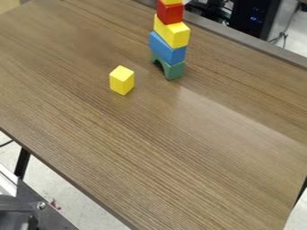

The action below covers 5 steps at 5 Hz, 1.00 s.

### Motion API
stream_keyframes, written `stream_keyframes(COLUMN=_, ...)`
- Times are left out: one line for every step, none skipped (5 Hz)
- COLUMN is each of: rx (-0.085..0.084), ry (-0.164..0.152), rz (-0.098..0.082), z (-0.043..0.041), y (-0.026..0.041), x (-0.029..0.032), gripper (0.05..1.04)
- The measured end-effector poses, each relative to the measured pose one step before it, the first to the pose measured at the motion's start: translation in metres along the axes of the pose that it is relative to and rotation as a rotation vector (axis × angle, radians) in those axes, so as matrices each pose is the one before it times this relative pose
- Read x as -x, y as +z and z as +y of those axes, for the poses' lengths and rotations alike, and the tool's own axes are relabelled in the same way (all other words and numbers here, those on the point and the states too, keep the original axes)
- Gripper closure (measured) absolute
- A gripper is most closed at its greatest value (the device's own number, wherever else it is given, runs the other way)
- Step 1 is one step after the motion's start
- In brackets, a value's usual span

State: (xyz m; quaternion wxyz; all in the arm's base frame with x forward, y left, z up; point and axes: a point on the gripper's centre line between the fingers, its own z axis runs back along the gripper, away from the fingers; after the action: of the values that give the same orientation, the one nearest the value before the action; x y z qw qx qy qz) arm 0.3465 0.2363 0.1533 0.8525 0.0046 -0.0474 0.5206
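Well, a loose yellow block (121,81) stands on a brown wooden table (180,157), left of and nearer than a tower. Bottom to top: green arch (174,70), blue block (168,48), middle yellow block (173,33), red block (170,13), top yellow block (172,1). I can't tell how open the gripper is or whether it holds anything. Gripping the loose one squarely by opposite sides, clear of the tower, seems wisest.
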Motion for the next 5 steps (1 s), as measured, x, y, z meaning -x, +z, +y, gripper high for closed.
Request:
stream_keyframes(rx=-0.0465, ry=-0.0219, rz=-0.003, z=-0.00889, y=0.00335, x=0.00845, gripper=0.513)
stream_keyframes(rx=0.0155, ry=-0.0208, rz=-0.0102, z=-0.00719, y=0.01683, x=0.01041, gripper=0.513)
stream_keyframes(rx=0.0654, ry=-0.0288, rz=-0.0211, z=-0.00772, y=0.02891, x=0.01816, gripper=0.513)
stream_keyframes(rx=0.055, ry=-0.0397, rz=0.0094, z=-0.00877, y=0.02087, x=0.02398, gripper=0.513)
stream_keyframes(rx=0.0033, ry=-0.0201, rz=0.0167, z=0.00044, y=0.00868, x=0.01353, gripper=0.513)
